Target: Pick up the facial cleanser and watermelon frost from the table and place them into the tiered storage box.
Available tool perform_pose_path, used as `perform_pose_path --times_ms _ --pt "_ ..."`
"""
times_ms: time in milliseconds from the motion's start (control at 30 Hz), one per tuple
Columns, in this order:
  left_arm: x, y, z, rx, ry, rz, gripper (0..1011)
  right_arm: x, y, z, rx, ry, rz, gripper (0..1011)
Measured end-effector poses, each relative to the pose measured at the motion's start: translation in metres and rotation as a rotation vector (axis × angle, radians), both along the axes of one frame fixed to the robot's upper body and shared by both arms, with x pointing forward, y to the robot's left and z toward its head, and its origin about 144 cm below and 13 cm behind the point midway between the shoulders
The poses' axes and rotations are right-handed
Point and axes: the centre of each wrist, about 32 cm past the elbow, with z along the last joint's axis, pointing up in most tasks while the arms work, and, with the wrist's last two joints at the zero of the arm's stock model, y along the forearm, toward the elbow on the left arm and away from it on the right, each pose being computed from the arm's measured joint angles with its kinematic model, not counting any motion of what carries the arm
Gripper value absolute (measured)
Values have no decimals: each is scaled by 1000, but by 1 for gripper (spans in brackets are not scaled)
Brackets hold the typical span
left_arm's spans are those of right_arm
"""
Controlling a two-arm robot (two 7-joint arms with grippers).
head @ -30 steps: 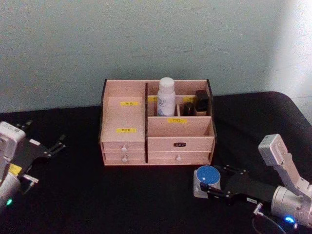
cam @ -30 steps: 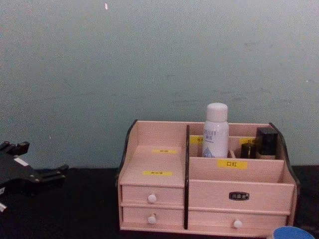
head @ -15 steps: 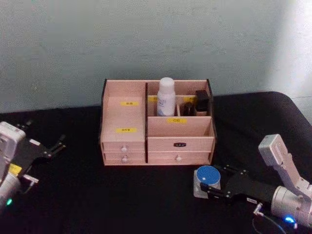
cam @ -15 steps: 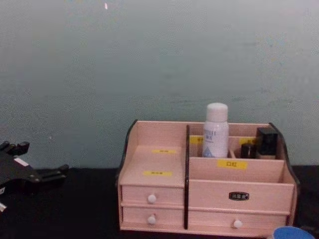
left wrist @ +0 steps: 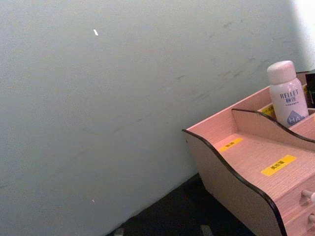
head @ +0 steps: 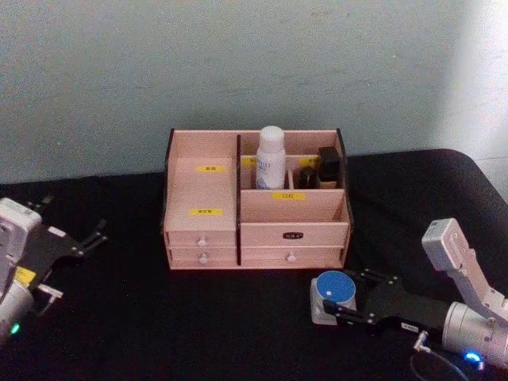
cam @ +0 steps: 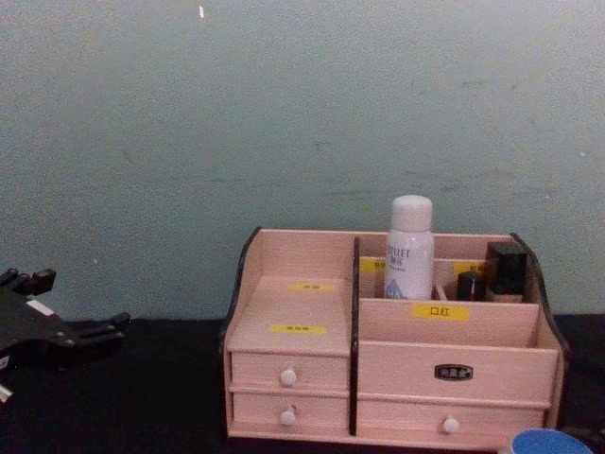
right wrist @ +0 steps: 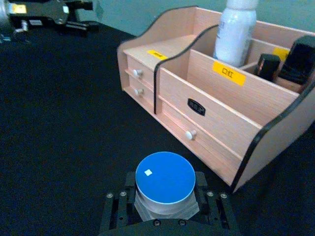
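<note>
Right wrist view shows the right gripper (right wrist: 165,199) clamped on the sides of the watermelon frost (right wrist: 165,178), low on the table (right wrist: 59,123) just before the tiered storage box (right wrist: 216,105). On the lift the squat jar could slip or tip, or clip the box's front wall if carried too low. The facial cleanser (head: 271,157) already stands in a rear compartment with small dark bottles (head: 321,168) beside it, and the front trough looks bare; the left gripper (head: 75,222) rests idle at the table's left, fingers spread.
</note>
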Motion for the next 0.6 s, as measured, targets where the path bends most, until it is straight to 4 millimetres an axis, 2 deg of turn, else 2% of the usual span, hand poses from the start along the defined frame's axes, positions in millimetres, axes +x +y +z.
perform_pose_path --times_ms 600 --pt "0 0 0 0 0 0 1001 13 7 13 47 -72 92 712"
